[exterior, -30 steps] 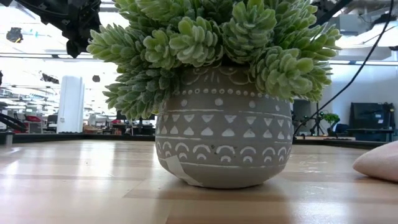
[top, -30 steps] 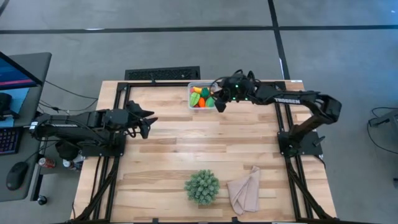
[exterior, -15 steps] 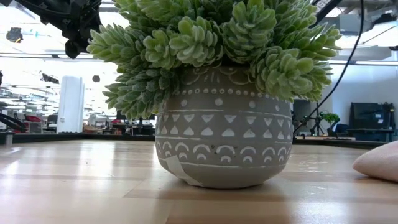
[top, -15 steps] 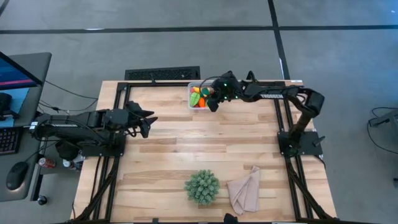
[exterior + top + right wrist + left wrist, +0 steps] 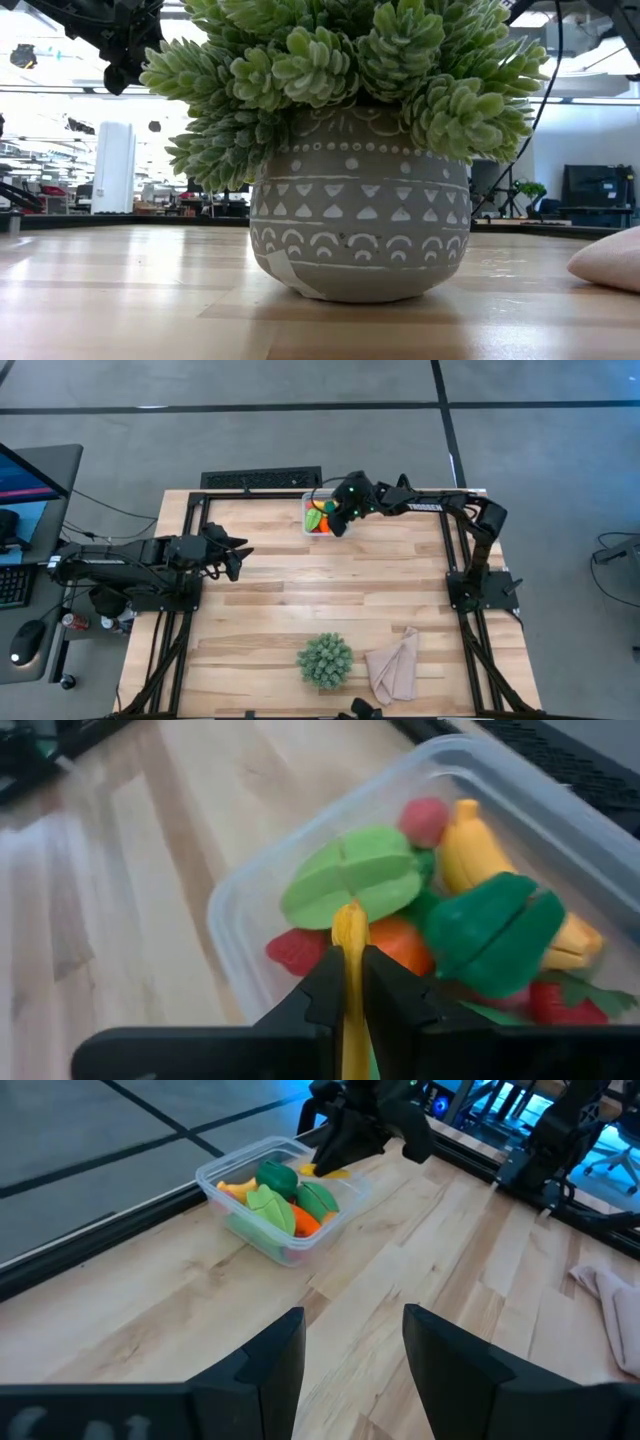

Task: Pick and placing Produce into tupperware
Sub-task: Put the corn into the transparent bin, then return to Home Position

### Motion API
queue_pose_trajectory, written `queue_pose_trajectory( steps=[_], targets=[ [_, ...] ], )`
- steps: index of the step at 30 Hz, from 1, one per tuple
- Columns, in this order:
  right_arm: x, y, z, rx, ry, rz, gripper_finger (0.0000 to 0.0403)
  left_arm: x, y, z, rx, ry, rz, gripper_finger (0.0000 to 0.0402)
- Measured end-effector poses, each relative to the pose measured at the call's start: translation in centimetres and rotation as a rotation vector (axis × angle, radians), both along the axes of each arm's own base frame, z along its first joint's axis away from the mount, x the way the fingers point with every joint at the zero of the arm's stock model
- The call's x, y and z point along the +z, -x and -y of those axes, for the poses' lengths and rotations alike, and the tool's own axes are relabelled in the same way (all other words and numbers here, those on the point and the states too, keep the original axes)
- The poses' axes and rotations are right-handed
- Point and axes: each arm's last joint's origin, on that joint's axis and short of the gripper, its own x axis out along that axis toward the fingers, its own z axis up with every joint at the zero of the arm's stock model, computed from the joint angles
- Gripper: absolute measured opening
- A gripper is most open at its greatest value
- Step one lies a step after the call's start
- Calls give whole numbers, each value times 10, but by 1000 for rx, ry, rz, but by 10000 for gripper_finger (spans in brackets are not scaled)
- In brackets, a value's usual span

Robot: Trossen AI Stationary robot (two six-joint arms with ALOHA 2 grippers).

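Right tool (image 5: 350,982) pinches thin yellow piece (image 5: 349,935) just over tupperware (image 5: 236,910) w/ produce (image 5: 350,875). Left tool (image 5: 353,1342) spread, well apart over bench (image 5: 300,590).

1. Seen from above, the light is even and soft; the desk (image 5: 320,590) is well lit, with only faint shadows under the arms.
2. At desk height the room behind glows bright (overhead lighting, washed nearly white), so the dark arm at the upper corner reads as a silhouette.
3. The potted plant (image 5: 355,150) is sharp there, while the background goes hazy and the desk's nearest boards soften.
4. The left wrist picture is crisp on the tupperware (image 5: 285,1205), with blue light in the far corner; its own fingers (image 5: 270,1370) sit blurred up close.
5. The right wrist picture is soft throughout: the produce (image 5: 420,910) is smeared, and the desk boards beyond are blurrier.
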Motion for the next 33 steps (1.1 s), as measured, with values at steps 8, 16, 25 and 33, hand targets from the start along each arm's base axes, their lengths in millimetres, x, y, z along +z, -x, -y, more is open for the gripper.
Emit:
queue_pose_trajectory(
  steps=[8,16,25,33],
  targets=[
    [4,1,-2,34,-5,15,68,0,0,0,0,0,0,160],
    [4,0,-2,9,-30,22,121,0,0,0,1,3,1,160],
    [25,-6,2,-66,-113,33,139,-3,1,0,-10,0,-39,160],
    [97,-8,-22,64,36,139,135,-5,2,0,-7,3,-58,160]
  ],
)
